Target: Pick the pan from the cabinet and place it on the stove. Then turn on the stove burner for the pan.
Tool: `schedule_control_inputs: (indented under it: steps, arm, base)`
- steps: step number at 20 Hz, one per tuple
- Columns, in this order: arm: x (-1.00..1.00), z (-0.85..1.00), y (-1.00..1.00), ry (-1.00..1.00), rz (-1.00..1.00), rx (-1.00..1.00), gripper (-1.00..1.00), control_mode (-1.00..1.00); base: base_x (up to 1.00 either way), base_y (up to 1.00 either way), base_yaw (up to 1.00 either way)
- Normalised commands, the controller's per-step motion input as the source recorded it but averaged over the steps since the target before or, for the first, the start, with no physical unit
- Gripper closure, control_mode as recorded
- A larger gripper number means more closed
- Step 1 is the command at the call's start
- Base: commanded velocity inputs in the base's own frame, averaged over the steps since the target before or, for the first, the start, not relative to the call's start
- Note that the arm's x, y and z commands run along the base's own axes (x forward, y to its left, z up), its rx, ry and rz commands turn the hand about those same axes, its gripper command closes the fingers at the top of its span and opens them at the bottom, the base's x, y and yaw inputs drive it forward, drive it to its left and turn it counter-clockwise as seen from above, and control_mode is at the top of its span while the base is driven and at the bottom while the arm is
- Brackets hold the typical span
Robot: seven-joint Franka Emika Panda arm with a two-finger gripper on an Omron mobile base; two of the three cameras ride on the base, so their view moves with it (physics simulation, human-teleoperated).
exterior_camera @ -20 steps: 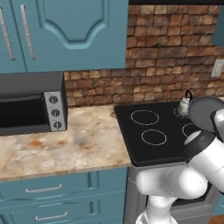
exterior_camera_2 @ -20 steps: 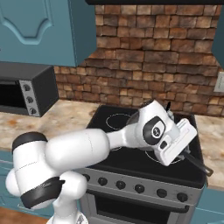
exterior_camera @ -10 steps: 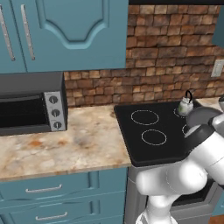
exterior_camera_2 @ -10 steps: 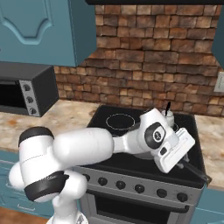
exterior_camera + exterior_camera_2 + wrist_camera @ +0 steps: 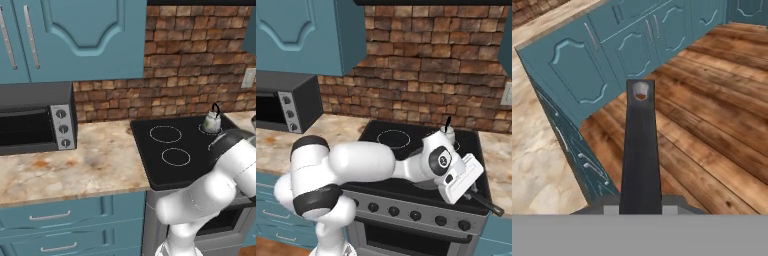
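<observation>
Gripper (image 5: 472, 186) is clamped on the pan (image 5: 640, 150) handle, over the stove (image 5: 406, 187) at its near right. Pan's out of the cabinet (image 5: 75, 40); setting down and the burner knob remain.

Cabinet (image 5: 80, 37) doors teal-blue with silver bar handles; wall behind is mottled red-brown brick (image 5: 200, 60). Stove (image 5: 172, 150) top is black with thin white rings, its front panel (image 5: 411, 215) grey with black knobs. Counter (image 5: 65, 170) is beige marble with rust blotches; pan handle (image 5: 640, 150) dark grey-black over brown plank floor (image 5: 712, 130).
</observation>
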Motion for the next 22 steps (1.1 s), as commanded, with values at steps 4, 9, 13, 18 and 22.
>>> schedule_control_inputs:
  steps: [4,9,13,18,22]
  arm:
    - [0.05,-0.10,-0.21,0.06,0.00,0.05,1.00,-1.00]
    - [0.16,-0.04,-0.08,0.06,0.00,0.05,1.00,-1.00]
    - [0.25,0.00,-0.04,0.07,0.00,0.04,1.00,-1.00]
    - [0.23,-0.12,-0.02,0.08,0.00,0.00,1.00,-1.00]
    - [0.19,-0.23,-0.01,0.09,0.00,0.00,1.00,-1.00]
  base:
    - [0.00,0.00,0.00]
    - [0.00,0.00,0.00]
    - [0.00,0.00,0.00]
    - [0.00,0.00,0.00]
    - [0.00,0.00,0.00]
